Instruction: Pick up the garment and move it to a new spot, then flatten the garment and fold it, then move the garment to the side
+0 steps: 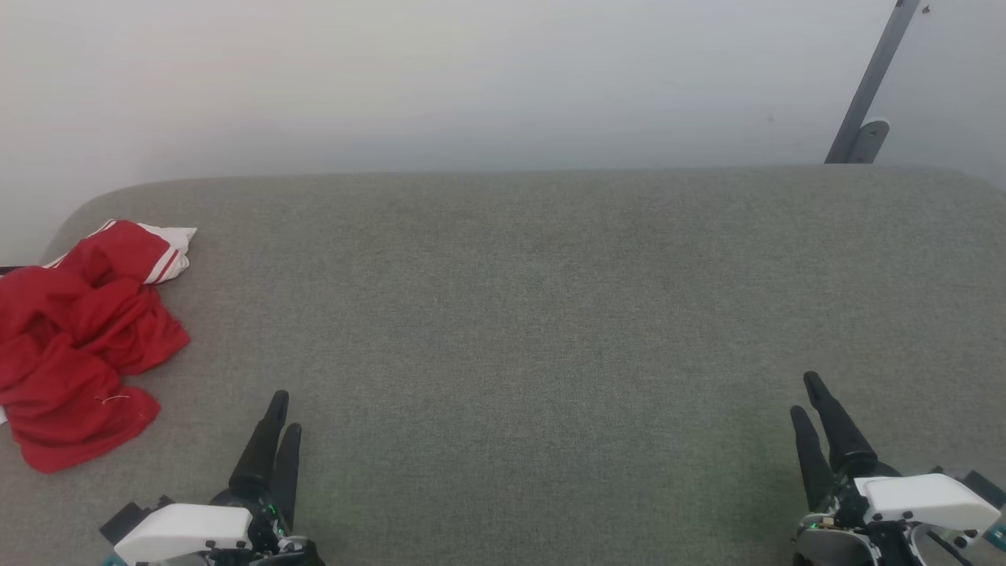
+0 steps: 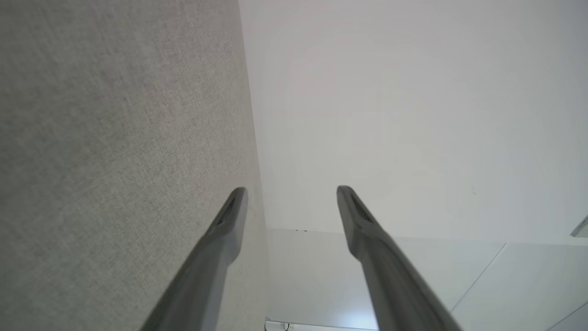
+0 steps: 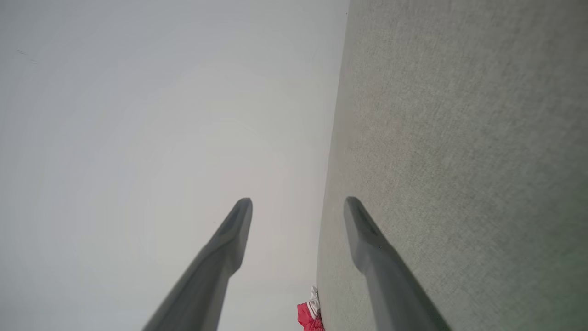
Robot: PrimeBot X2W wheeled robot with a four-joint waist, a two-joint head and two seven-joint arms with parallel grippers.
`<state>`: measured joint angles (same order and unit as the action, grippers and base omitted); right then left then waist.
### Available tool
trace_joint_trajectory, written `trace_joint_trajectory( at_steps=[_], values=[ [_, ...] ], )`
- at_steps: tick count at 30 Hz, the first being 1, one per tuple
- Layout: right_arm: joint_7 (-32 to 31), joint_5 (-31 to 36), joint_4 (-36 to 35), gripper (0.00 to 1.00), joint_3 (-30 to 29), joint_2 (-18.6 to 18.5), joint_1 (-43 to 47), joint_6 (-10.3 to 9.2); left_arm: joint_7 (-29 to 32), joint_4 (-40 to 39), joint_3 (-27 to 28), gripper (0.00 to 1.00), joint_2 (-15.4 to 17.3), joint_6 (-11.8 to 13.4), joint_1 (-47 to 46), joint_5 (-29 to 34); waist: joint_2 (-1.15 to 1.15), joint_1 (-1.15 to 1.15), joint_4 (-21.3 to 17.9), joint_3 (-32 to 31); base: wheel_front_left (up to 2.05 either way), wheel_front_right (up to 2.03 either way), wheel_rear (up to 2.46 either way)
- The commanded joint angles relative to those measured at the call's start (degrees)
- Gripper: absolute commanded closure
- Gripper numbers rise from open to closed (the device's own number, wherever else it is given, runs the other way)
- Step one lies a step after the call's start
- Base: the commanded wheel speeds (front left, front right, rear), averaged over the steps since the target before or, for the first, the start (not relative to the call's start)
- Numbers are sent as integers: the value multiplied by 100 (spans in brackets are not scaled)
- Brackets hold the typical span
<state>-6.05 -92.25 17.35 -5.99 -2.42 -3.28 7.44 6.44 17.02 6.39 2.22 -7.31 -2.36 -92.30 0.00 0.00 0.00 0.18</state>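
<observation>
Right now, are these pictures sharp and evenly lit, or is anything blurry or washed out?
Head view: soft, even light, no hard shadows or glare; the garment is sharp and vividly red. Left wrist view: the left gripper looks soft close to the lens, the wall pale. Right wrist view: the right gripper is likewise soft; the garment is a tiny smudge at the bottom edge.

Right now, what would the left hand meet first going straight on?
Likely nothing near: the left hand points across the grey fabric surface toward the white wall; the crumpled red garment lies aside.
</observation>
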Motion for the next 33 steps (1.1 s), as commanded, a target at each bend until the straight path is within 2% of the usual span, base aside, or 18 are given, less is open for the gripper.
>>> trace_joint_trajectory(
  at_steps=[1, 9, 16, 23, 33],
  values=[
    [39, 23, -107, 0, 38, -14, -139, 2, -25, -150, 13, 0, 25, -2, -103, -1, 0, 0, 0, 0, 0, 0, 0],
    [270, 150, -71, 0, 267, -25, -257, 3, -132, -417, 41, 0, 48, 29, 21, 50, 0, 0, -6, -3, 0, 0, 0],
    [462, 545, 9, 0, 458, -100, -394, 3, -337, -577, 29, 0, 170, 94, 93, 417, 0, 0, -12, -8, 0, 0, 0],
    [634, 1344, 207, 0, 644, -207, -594, 3, -581, -672, -74, 0, 411, 235, 158, 1121, 0, 0, -23, -23, 0, 0, 0],
    [791, 2811, 595, 0, 816, -289, -902, 4, -876, -726, -273, 0, 809, 519, 246, 2416, 0, 0, -49, -62, 0, 0, 0]
  ],
)
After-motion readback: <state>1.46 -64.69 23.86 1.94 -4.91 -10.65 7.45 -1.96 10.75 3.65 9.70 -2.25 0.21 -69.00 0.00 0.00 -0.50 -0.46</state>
